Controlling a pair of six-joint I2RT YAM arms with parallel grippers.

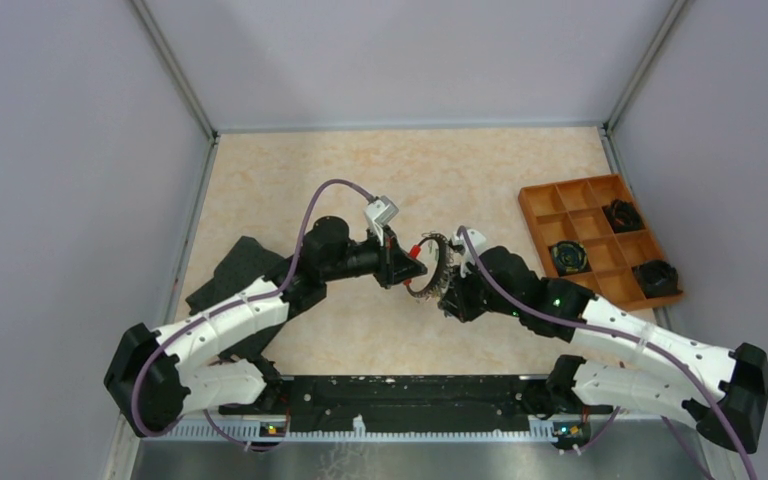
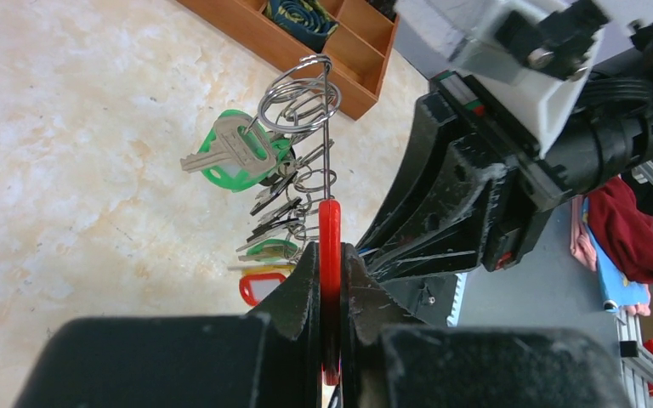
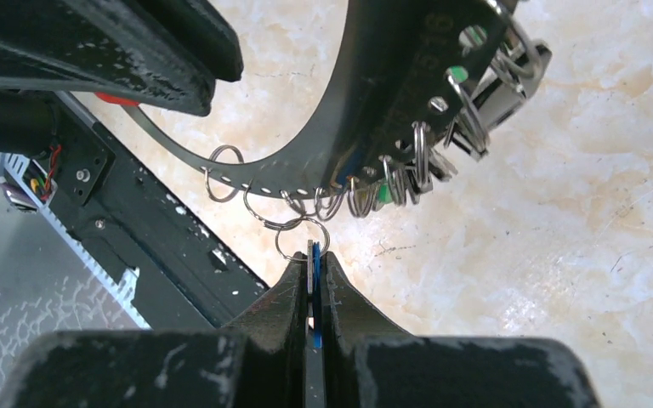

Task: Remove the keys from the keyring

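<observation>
Both clamp tight: left end effector (image 2: 330, 252) on the red-sleeved grey metal keyring (image 2: 329, 217), right end effector (image 3: 312, 257) on a blue-headed key (image 3: 314, 293).

This is a robotics lab test cell: plain pale panels (image 1: 60, 150) framed by aluminium posts (image 1: 175, 65) box in a marble-patterned tabletop (image 1: 380, 170) on the left, far and right (two white-and-black arms (image 1: 220, 320) are bolted to a black rail (image 1: 410, 400) at its near edge).

Left arm (image 1: 230, 320), right arm (image 1: 640, 345) — white shells, black joints behind wrists. Purple cable (image 1: 305, 215) loops back from left gripper (image 1: 415, 262). White camera block (image 1: 381, 212) beside left wrist. Fingers (image 2: 299, 289) black, wedge-shaped, scuffed pale. Green light (image 1: 557, 299) just behind right gripper (image 1: 446, 292).
</observation>
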